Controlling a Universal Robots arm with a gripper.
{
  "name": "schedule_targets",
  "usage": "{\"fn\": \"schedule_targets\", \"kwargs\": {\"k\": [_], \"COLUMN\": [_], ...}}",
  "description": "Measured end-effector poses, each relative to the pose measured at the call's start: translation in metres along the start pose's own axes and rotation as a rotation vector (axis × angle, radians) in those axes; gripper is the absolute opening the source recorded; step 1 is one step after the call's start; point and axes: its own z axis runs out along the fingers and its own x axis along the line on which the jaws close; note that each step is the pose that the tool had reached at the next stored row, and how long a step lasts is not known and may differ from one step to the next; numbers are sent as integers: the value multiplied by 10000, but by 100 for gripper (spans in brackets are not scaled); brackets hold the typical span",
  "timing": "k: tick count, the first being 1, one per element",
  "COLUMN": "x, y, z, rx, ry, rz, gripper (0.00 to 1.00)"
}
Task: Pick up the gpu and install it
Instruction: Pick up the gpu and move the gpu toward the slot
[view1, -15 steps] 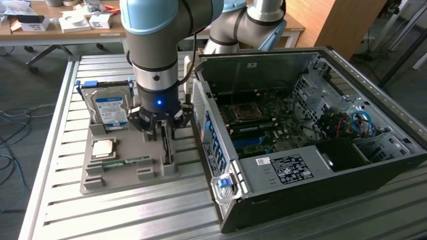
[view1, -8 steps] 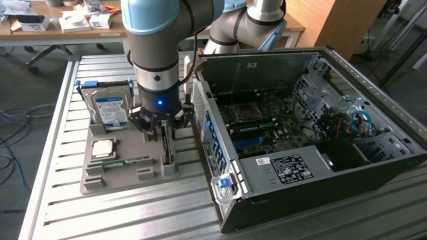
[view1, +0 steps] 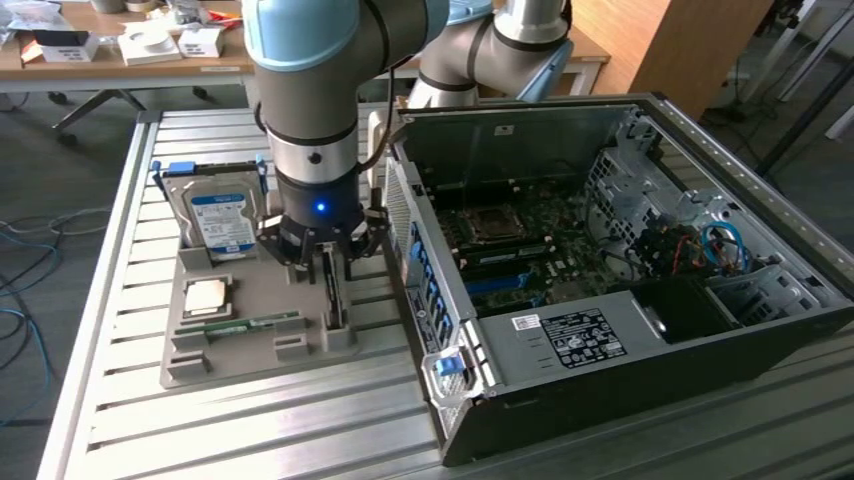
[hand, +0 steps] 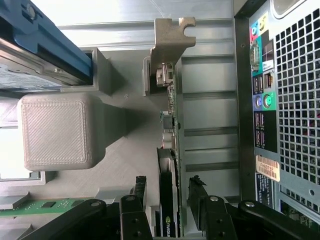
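Claw (view1: 331, 272) (hand: 169, 197) lowered over the gpu (view1: 335, 308) (hand: 168, 165)
The arm points straight down; the released claw's fingers (hand: 139, 197) straddle the card, which stands on edge in the grey holder (view1: 200, 350).

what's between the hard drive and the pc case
The gpu, on edge in the gray holder, the open tool straddling it; the wrist view shows this.

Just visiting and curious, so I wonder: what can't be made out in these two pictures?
- Card: wrist view shows it edge-on, face hidden; exterior view, the hand covers part.
- Hard drive: cut off by the wrist picture's edge.
- Sockets inside the computer: too small, exterior view.
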Motion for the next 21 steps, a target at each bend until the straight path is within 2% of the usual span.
{"fn": "schedule_targets", "kwargs": {"k": [10, 13, 14, 21], "x": [0, 0, 0, 0], "y": [-1, -1, -1, -1], "z": [0, 0, 0, 5], "rx": [0, 0, 0, 0], "ry": [-1, -1, -1, 0], "rz": [-1, 0, 0, 0], "gripper": [47, 46, 39, 39]}}
